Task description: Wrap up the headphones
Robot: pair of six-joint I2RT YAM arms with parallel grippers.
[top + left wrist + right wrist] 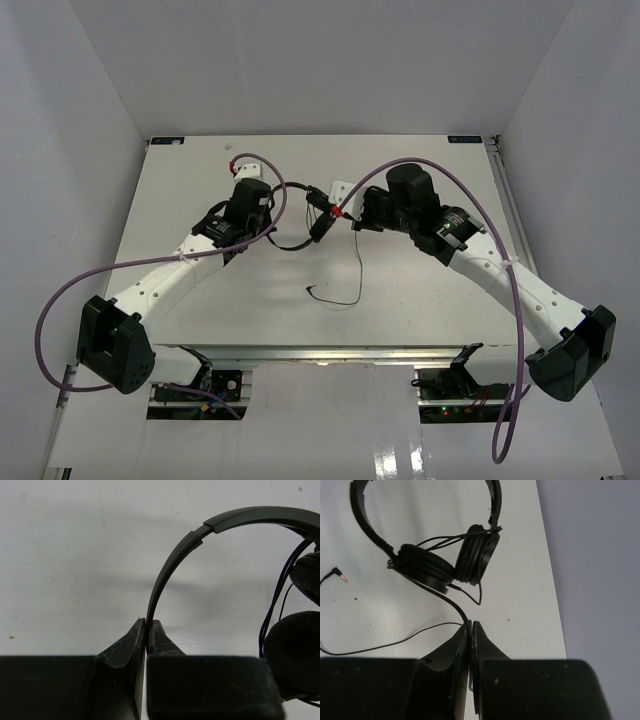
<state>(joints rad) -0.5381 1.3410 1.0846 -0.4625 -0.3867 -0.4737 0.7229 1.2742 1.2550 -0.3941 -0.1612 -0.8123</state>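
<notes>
headphones [426, 568] arch cut off at top edge.

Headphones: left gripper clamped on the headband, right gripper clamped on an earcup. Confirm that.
Wrong about the right gripper: the right wrist view shows it clamped on the cord instead. The left gripper is on the headband.

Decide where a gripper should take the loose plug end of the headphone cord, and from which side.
Probably the cord just behind the plug, from straight above, jaws spanning its run. That end lies flat on the table with bare surface around it, and the plug itself is tiny. Currently the left gripper pinches the headband, the right gripper the cord.
</notes>
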